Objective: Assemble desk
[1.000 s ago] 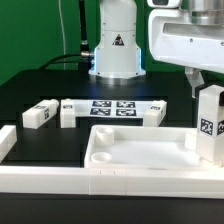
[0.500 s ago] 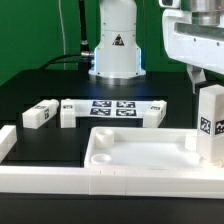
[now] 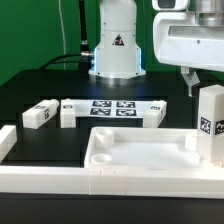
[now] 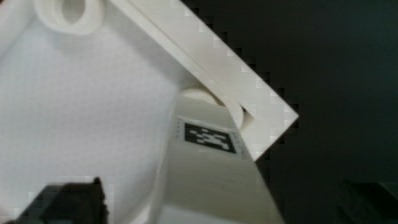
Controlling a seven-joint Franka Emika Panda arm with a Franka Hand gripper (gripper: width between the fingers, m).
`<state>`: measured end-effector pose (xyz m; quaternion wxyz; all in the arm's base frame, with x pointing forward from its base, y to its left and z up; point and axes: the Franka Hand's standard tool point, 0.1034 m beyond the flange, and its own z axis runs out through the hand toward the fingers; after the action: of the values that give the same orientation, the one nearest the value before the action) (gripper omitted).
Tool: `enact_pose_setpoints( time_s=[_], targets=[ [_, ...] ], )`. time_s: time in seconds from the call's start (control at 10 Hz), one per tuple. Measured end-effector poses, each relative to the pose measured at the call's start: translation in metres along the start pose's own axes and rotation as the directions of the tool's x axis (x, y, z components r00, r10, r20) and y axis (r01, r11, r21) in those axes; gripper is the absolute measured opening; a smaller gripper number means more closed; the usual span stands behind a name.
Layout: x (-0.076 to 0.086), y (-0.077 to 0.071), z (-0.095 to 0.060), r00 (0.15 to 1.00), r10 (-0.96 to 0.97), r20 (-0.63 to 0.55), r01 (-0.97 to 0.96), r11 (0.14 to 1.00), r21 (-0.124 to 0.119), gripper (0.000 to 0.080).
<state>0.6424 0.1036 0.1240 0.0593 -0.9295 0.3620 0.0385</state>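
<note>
The tabletop (image 3: pixel 130 133) lies rim-up with one leg (image 3: pixel 210 110) standing upright at its corner on the exterior view's right. Three more legs (image 3: pixel 38 115) lie loose beyond it, so most of the assembly seems left. The claw (image 4: pixel 217 205) hangs open around the standing leg's top, gripping nothing; only black-and-white tags (image 3: pixel 208 127) show, no readable writing.

A green backdrop (image 3: pixel 30 35) is closing off the rear. A black table (image 3: pixel 40 90) is lying before it; even light is falling across its matte surface.
</note>
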Motion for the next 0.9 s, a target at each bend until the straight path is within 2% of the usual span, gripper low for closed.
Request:
enact_pose_setpoints(
  time_s=[0.3,0.5,0.7,0.9],
  targets=[
    [-0.0001,0.0000,0.0002,0.974,-0.226,0.000,0.226,0.974,0.000,0.0649],
    [-0.0023,-0.0025,0.0004,0.892,-0.451,-0.011,0.451,0.892,-0.025,0.0649],
    [0.0000,-0.0032,-0.0001,0.782,-0.624,-0.016,0.623,0.782,-0.025,0.0649],
    [0.0000,-0.0041,0.0008,0.703,-0.711,-0.020,0.710,0.703,-0.028,0.0649]
  ],
)
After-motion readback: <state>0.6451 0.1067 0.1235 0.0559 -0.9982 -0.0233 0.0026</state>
